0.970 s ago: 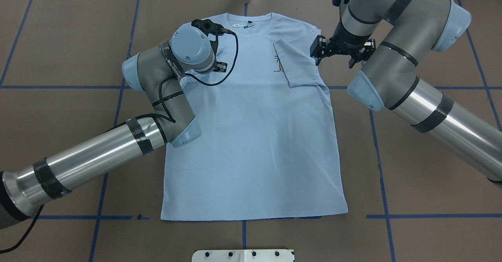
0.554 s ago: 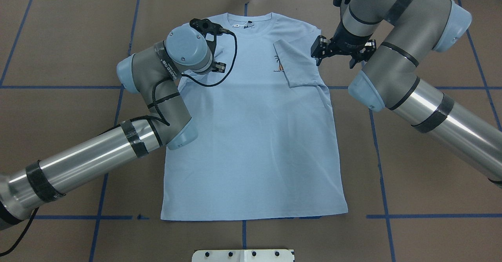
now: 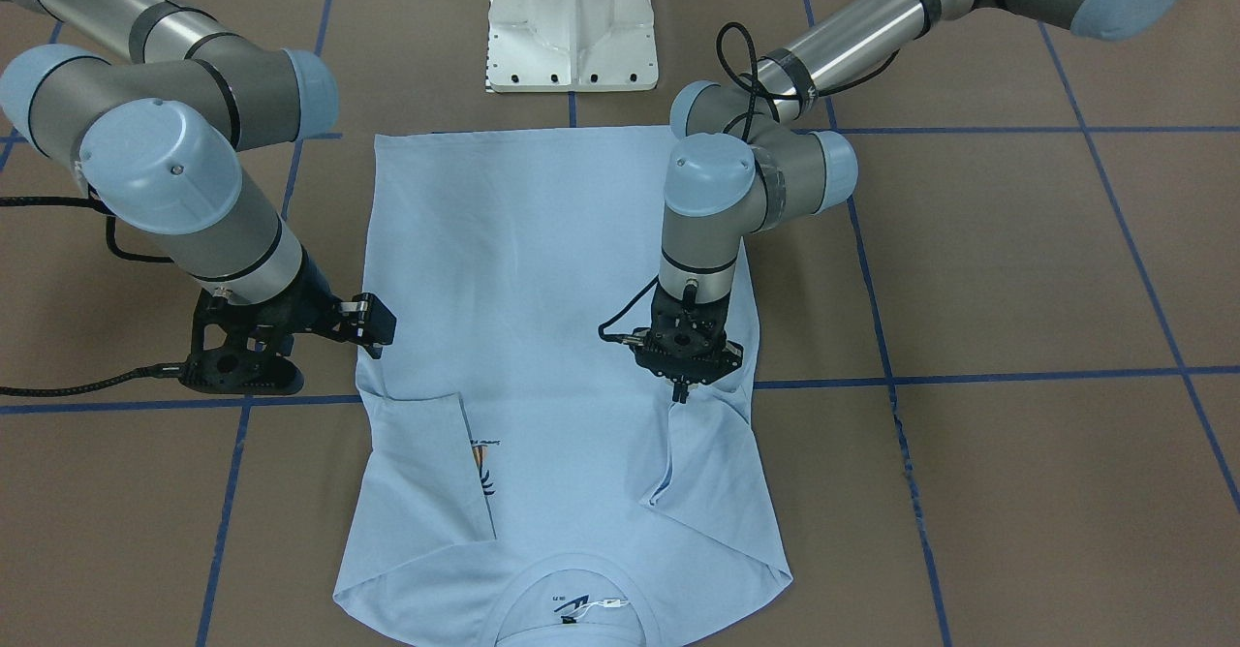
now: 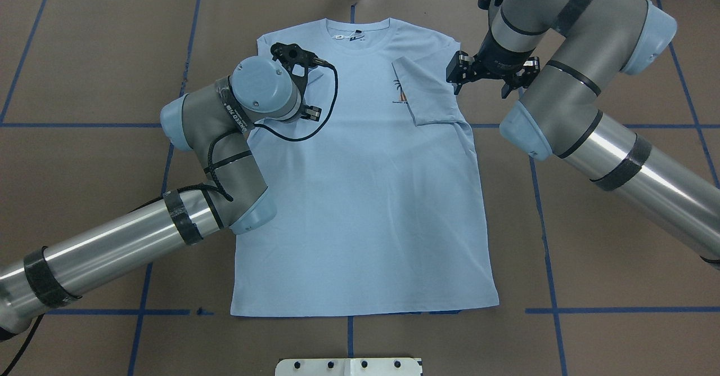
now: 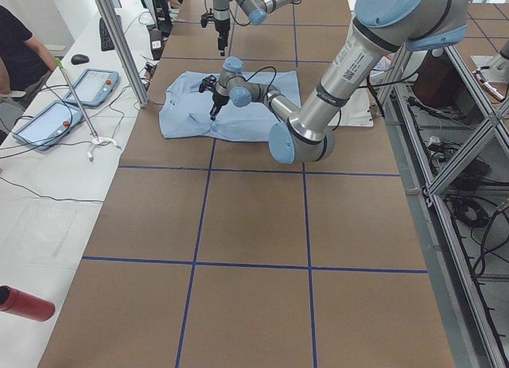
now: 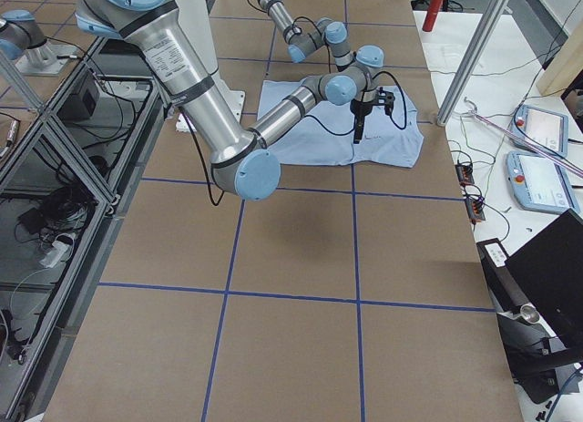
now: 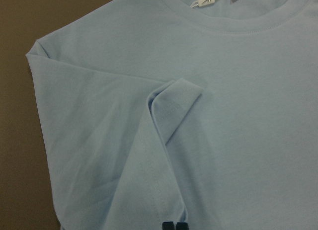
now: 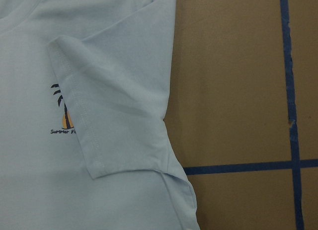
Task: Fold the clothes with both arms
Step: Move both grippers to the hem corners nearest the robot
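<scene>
**A:** So, what do we count on the bench (image 4: 619,286)?

**B:** We count one shirt (image 4: 365,196). It is light blue and lies flat and face up in the middle. Its collar is at the far side from the robot and its bottom edge is near the white base (image 3: 572,17). It has one small palm print (image 8: 63,115) on the chest and one white neck tag (image 4: 346,36).

**A:** And arms?

**B:** Two. We see the left arm (image 4: 112,246) come in low with its elbow bent. Its last link stands straight down over the shirt below the shoulder. The right arm (image 4: 619,156) slopes down from its own side, and its wrist points down just off the shirt's edge.

**A:** Two tools, then. How do we read them?

**B:** The left tool (image 3: 681,390) has its fingers pressed together, tip down on the cloth. In the wrist view the hem of the folded sleeve (image 7: 164,140) runs straight into the pads, so we read it as pinching that hem. The right tool (image 3: 295,337) has its fingers spread wide and holds nothing. It sits over bare bench just beside the shirt.

**A:** Sleeves?

**B:** Two, both turned inward onto the chest. The one on the right arm's side (image 4: 430,92) lies flat and covers part of the print. The other makes a narrower, looser flap.
</scene>
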You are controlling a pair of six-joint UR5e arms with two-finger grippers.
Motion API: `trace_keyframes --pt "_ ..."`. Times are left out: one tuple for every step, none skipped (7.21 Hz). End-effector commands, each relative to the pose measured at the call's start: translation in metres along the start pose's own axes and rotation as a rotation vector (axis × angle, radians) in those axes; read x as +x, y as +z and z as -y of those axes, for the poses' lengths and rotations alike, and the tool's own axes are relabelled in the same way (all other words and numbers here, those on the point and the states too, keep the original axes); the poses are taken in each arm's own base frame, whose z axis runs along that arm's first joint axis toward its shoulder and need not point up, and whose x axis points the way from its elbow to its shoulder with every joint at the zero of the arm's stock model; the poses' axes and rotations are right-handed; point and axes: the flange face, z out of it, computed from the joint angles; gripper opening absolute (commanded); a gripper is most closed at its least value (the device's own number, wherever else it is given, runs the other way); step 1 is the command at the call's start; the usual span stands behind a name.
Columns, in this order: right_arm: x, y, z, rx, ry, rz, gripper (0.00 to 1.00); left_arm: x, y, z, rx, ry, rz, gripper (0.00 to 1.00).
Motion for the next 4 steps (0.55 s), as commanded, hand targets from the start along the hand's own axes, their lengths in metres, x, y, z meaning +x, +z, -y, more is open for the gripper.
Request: trace_keyframes --pt "0.000 0.000 0.000 0.000 0.000 0.000 1.00 0.012 -0.012 -0.008 -0.010 0.054 -0.005 0.00" --pt "0.001 -0.001 0.001 0.001 0.001 0.001 1.00 0.008 -0.012 -0.010 -0.013 0.106 -0.002 0.00" --pt "0.001 0.001 0.000 -0.002 0.001 0.000 1.00 0.007 -0.013 -0.009 -0.010 0.111 -0.002 0.32" --pt "0.004 0.003 -0.001 0.006 -0.004 0.008 1.00 0.000 -0.008 -0.014 -0.018 0.110 0.006 0.99"
